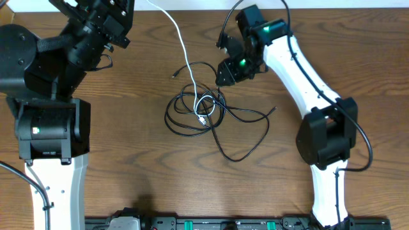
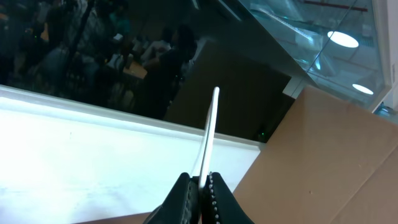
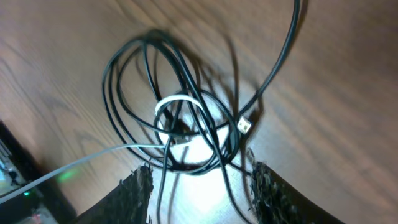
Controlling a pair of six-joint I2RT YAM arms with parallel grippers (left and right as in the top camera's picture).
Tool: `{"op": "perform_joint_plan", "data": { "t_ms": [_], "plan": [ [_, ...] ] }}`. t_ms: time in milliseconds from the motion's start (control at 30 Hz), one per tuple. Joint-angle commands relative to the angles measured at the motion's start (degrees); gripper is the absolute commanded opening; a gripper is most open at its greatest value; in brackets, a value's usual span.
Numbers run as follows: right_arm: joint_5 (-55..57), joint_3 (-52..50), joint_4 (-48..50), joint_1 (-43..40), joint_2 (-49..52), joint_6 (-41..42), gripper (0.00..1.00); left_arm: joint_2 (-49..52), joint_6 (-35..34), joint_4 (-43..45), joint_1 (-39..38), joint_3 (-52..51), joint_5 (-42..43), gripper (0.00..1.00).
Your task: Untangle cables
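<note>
Closest to my right wrist camera are my own two dark fingers (image 3: 138, 193), standing apart at the bottom edge with nothing pinched between them. My right hand (image 3: 202, 186) hangs over the cables (image 3: 155, 93). From here I see the knot up close: several black cables (image 3: 112, 81) coil in overlapping loops on the wooden bench (image 3: 323, 162). A small curl of the white cable (image 3: 180, 99) sits in their middle, and a metal-tipped plug (image 3: 244, 124) lies just beside the curl. I cannot tell from this view which strand passes over which.

My left wrist camera shows something else entirely. My left hand (image 2: 200, 186) is clamped together on the white cable (image 2: 208, 130), which sticks out slack from between the fingertips and bends over. Behind it are a pale ledge, dark glass and a brown board (image 2: 336, 155).

Only the overhead view gives the whole layout. The cables (image 1: 203, 105) lie bunched at the middle of the bench (image 1: 128, 166), with one wide black loop trailing out toward my right arm. The white cable (image 1: 186, 54) climbs from the bunch to the far edge of the picture, near my left arm. My right hand (image 1: 225, 71) is at the bunch's far right rim. Two loose black plug ends point outward, well apart, one on each side of the bunch.
</note>
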Motion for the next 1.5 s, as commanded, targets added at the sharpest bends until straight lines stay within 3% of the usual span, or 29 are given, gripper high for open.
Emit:
{"op": "perform_joint_plan", "data": {
  "t_ms": [0,367,533,867,1000,1167,1333,1467],
  "plan": [
    [-1.20,-0.92,-0.79,1.95,4.22,8.00,0.49,-0.61,0.94,-0.52,0.33,1.25,-0.20,0.08],
    [-0.87,-1.66,-1.81,6.49,7.63,12.55,0.41,-0.72,-1.79,2.99,0.33,1.25,-6.78,0.07],
    [1.22,-6.88,3.91,7.13,7.65,17.99,0.31,-0.79,-1.86,1.46,0.33,1.25,-6.75,0.07],
    [4.35,-13.97,13.62,7.28,7.65,24.30,0.31,-0.79,-1.84,-0.22,0.33,1.25,-6.75,0.08],
    [8.20,-14.51,16.17,7.43,7.65,24.68,0.24,-0.72,-1.79,-1.29,0.33,1.22,-6.75,0.07],
    [8.70,-13.75,17.53,7.08,7.52,20.83,0.01,-0.68,-1.60,-1.31,0.33,1.22,-6.78,0.07],
    [8.70,-8.61,12.94,6.40,5.18,15.80,0.01,-0.17,-1.57,-2.58,0.33,1.22,-6.80,0.07],
    [5.35,-6.01,9.35,5.33,0.04,6.75,0.01,0.57,2.12,-7.76,0.33,1.22,-6.88,0.07]
  ]
}}
